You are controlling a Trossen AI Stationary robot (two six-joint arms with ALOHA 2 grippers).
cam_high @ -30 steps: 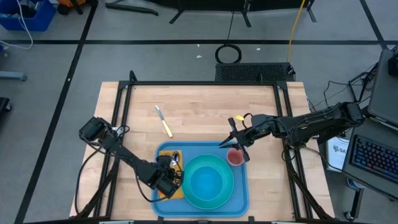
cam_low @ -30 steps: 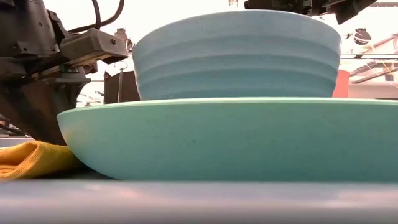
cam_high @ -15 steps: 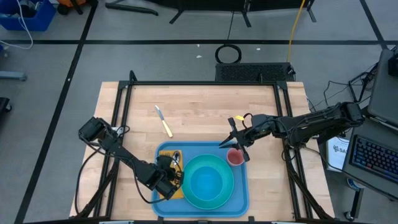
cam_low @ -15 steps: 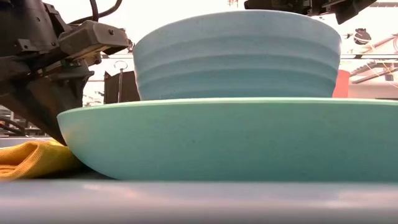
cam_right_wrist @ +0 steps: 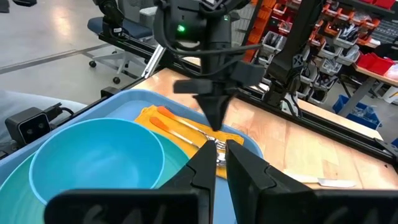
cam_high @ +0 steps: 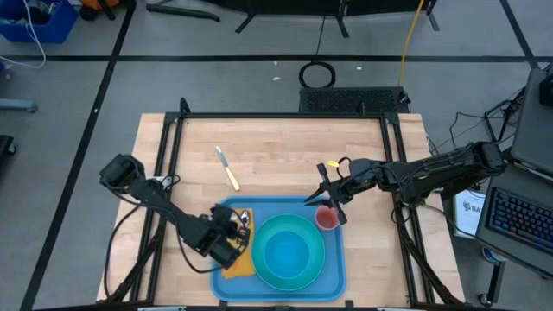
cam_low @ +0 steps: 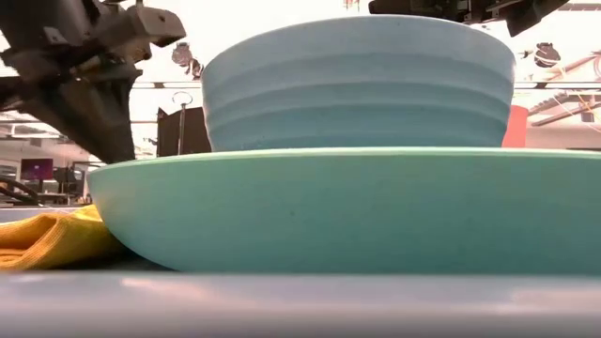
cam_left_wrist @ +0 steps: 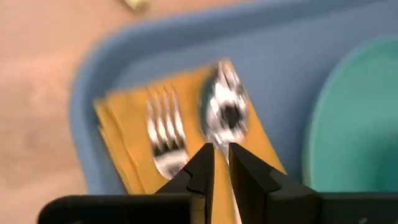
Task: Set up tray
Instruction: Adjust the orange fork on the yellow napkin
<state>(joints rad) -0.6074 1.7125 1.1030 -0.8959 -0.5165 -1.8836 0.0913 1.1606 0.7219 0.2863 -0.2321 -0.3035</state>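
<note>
Left gripper hangs over the tray's left edge, above the yellow napkin; fingers nearly pressed together, nothing between them in the left wrist view. Tray sits at the table's near edge, about centred. On the napkin: fork and spoon side by side. Bowl on the plate, mid-tray. Red cup at the tray's far right corner, with the right gripper just above it; fingers close together, apparently empty.

Judged step: cutlery laid, knife outstanding. Yellow-handled knife lies on bare table, just beyond the tray's far left corner. Next move probably calls for spread fingers and a low pick on the handle.

High view and right wrist view show the knife clearly; left wrist view alone resolves fork from spoon; low view shows the bowl-on-plate stacking.
</note>
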